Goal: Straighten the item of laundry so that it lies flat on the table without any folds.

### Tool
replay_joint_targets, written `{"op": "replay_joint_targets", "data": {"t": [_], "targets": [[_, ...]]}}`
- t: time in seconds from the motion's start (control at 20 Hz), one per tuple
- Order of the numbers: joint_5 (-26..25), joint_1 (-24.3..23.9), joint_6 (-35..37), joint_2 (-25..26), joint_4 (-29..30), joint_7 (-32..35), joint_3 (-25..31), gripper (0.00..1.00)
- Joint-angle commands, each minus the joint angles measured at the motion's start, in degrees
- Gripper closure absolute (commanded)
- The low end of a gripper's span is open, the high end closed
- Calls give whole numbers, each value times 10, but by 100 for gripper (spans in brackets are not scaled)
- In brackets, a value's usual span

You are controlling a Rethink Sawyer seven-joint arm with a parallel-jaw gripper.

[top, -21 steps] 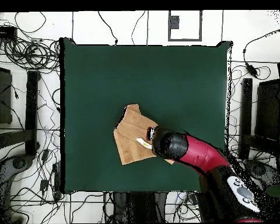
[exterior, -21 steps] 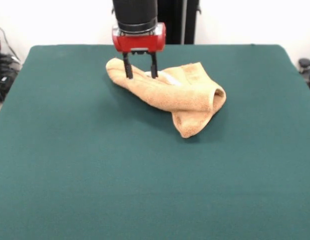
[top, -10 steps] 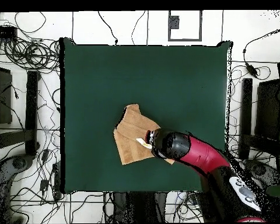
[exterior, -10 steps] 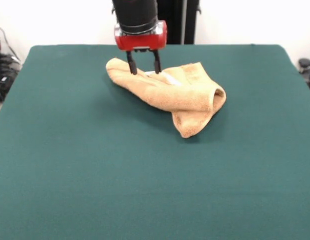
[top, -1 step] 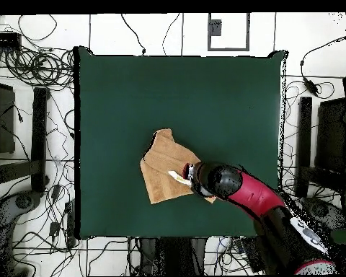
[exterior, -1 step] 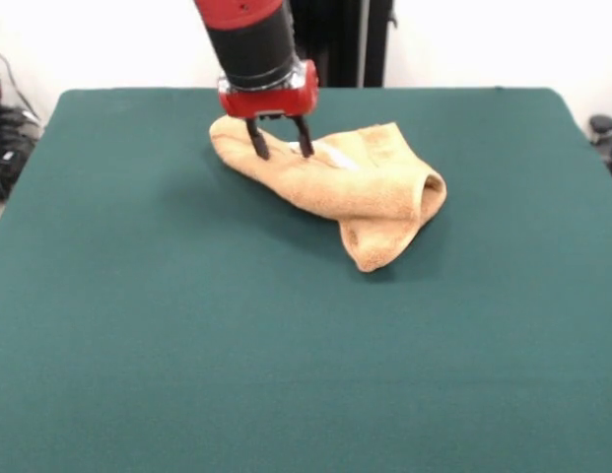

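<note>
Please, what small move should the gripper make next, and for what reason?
Probably lower a little and close on the top layer. The gripper is open, its tips at the far end of the towel, which lies folded over itself on the table. Gripping that layer would let the fold be pulled open.

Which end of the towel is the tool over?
The tool is over the towel's flatter end by the white tag, not the rolled, bunched end.
</note>
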Motion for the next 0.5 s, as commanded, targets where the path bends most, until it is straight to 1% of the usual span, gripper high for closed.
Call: {"op": "replay_joint_targets", "data": {"t": [0.05, 0.5], "targets": [[34, -19, 25, 57, 14, 41, 116, 0], [35, -47, 89, 80, 12, 36, 153, 0]]}}
